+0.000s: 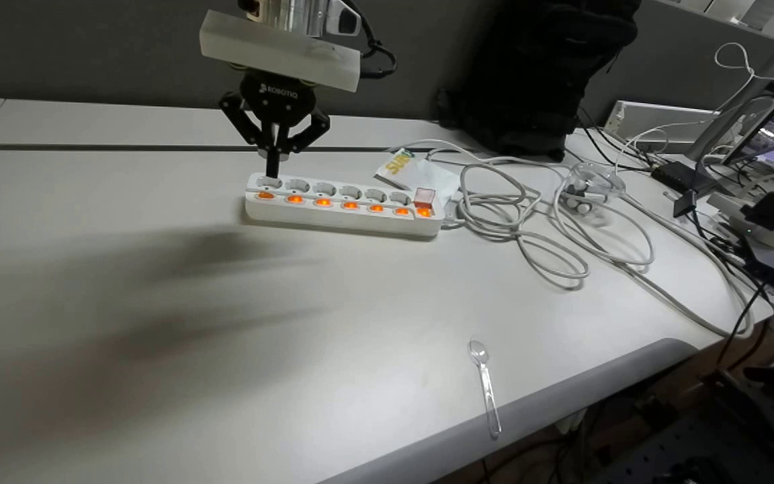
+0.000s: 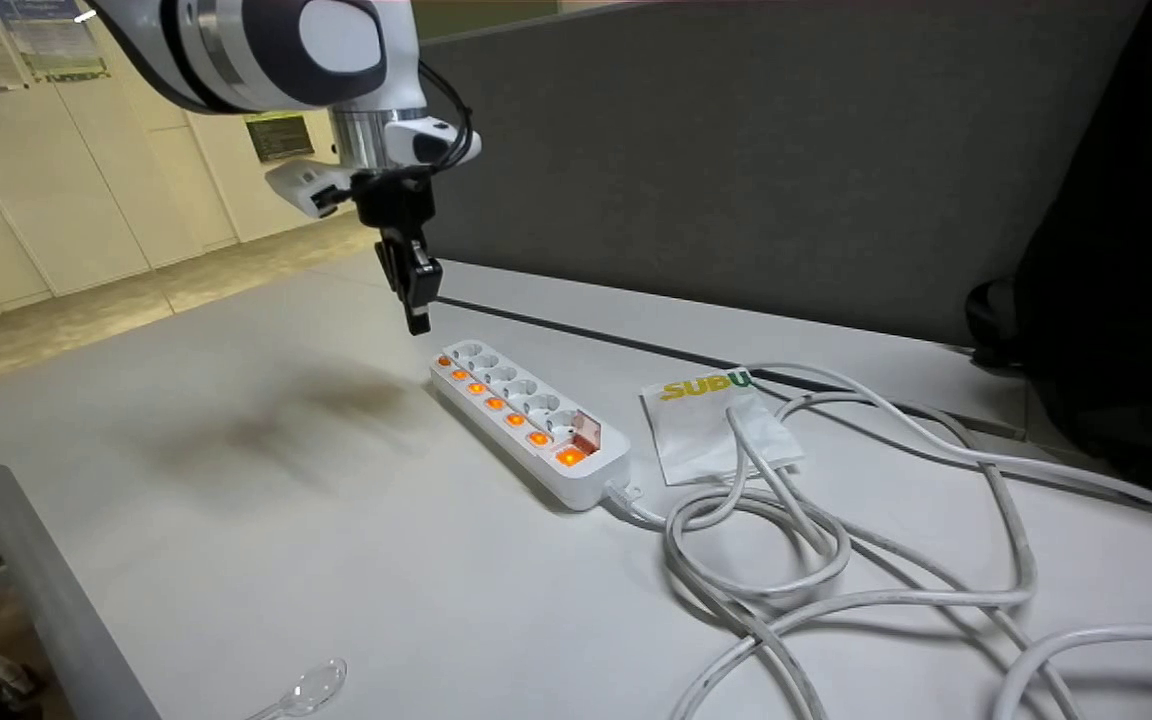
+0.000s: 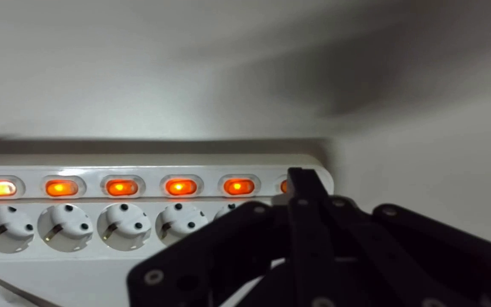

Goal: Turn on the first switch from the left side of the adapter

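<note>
Toward back edge of worktop [image 1: 360,302]: gripper [image 1: 272,168] pressed together above adapter [image 1: 343,220]; first switch [image 1: 265,195] looks unlit, so pressing likely remains.

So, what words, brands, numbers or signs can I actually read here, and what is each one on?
"ROBOTIQ": in white, on the black gripper, in an exterior view.
"SUB": in yellow, on the white paper; the green lettering after it I can't make out.
Too small or blurred to read: the posters in the background.
No legible lettering on the power strip, and no readable numbers anywhere.
</note>
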### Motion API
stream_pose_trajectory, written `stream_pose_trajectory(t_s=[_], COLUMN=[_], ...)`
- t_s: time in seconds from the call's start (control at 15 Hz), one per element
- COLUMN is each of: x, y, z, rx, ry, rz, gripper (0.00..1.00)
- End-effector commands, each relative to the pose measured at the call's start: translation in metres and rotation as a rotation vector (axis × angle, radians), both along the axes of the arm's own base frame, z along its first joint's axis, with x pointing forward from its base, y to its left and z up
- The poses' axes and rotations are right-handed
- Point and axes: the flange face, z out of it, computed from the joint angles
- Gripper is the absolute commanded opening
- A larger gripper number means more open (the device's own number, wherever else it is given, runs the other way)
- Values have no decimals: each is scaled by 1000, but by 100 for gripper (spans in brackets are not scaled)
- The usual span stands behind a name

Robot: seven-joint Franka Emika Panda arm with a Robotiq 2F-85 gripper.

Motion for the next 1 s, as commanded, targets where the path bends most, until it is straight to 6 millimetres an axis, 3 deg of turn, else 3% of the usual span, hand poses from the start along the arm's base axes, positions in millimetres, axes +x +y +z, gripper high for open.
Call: stream_pose_trajectory(t_s=[0.0,0.47,0.93], x=[0,5,14], y=[-9,-10,1], z=[-3,-32,-39], rx=[-25,-56,-84], ry=[29,42,-24], rz=[-10,24,93], gripper=[0,0,0])
